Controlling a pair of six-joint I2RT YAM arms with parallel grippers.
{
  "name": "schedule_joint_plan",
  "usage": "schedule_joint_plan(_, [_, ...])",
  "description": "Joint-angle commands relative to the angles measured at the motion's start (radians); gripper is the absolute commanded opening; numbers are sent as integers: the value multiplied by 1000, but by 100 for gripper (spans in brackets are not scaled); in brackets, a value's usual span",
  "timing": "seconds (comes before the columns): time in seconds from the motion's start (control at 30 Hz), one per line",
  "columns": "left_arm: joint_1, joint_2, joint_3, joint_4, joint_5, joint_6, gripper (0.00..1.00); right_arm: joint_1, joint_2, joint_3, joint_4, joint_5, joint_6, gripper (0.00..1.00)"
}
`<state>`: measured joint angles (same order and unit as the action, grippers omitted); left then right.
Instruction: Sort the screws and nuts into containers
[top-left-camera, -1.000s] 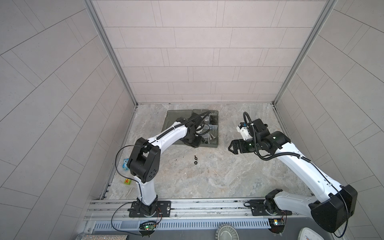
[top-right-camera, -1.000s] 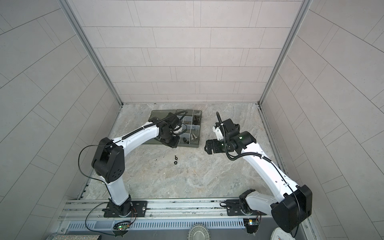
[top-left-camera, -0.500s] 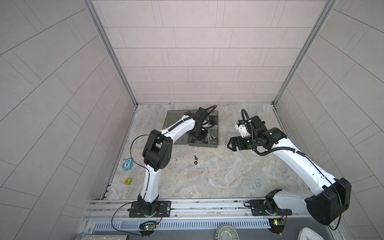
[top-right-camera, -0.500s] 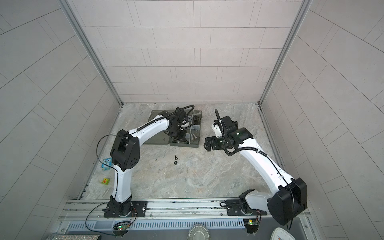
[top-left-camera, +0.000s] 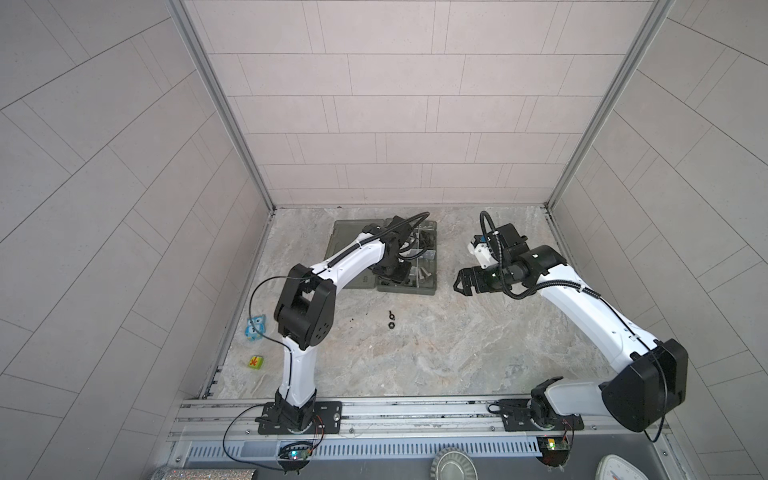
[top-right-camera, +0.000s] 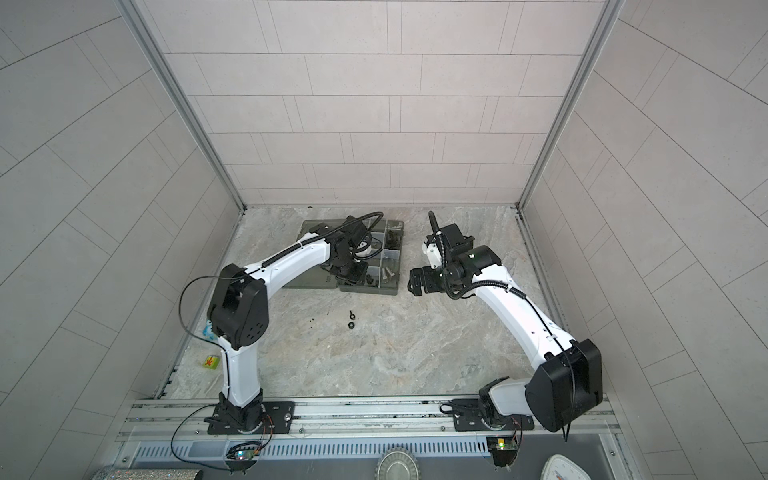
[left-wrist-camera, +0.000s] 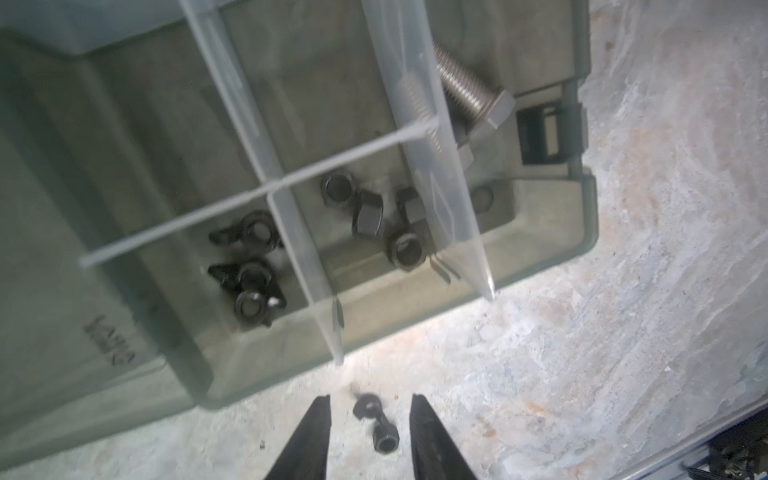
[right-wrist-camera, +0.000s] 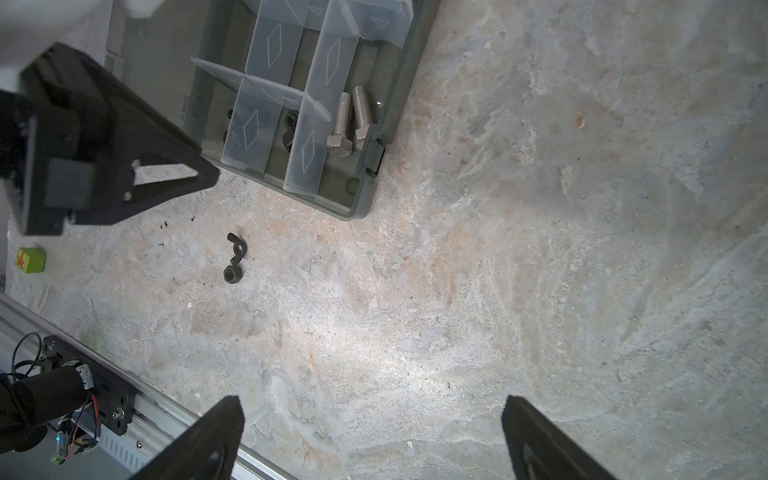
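Note:
The containers are compartments of a smoky grey organizer box (top-left-camera: 428, 291) (left-wrist-camera: 540, 257) (right-wrist-camera: 358, 208) at the back of the table. Black nuts (left-wrist-camera: 405, 249) lie in one front compartment and wing-shaped ones (left-wrist-camera: 253, 274) in the compartment beside it. Two silver screws (right-wrist-camera: 340, 124) (left-wrist-camera: 469, 95) lie in a side compartment. A hex nut (top-left-camera: 391, 325) (right-wrist-camera: 232, 274) and a wing nut (top-left-camera: 391, 314) (right-wrist-camera: 237, 248) lie loose on the table in front of the box. My left gripper (top-left-camera: 395, 276) (left-wrist-camera: 371, 399) hangs over the box's front edge, jaws partly open and empty. My right gripper (top-left-camera: 459, 286) (right-wrist-camera: 372, 402) hovers wide open to the right of the box.
The box's flat lid (top-left-camera: 349, 232) lies open to its left, under my left arm. A blue owl toy (top-left-camera: 254, 328) and a green cube (top-left-camera: 256, 362) (right-wrist-camera: 31, 260) sit near the left wall. A metal rail (top-left-camera: 374, 415) runs along the table's front edge.
My left arm's elbow has lifted and swung right while its gripper stayed over the box, and its jaws have parted. The right arm's elbow has swung inward to the left, while its gripper has only slightly shifted.

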<state>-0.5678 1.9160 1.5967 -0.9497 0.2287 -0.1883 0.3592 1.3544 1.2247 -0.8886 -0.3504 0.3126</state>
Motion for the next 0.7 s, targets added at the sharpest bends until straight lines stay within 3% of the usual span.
schedule_joint_plan(0.0, [0,-98,-108,-25,-14,-57,37,-2,13,12,-12,-26,-4,98])
schedule_joint_plan(0.2, [-1,-147,-293,66,29,-120,37,-1,15,-2,-14,-42,1,98])
schedule_joint_plan(0.67, [-2,4,-264,119,77,-128,35,0,-50,-22,-92,6,-3,98])
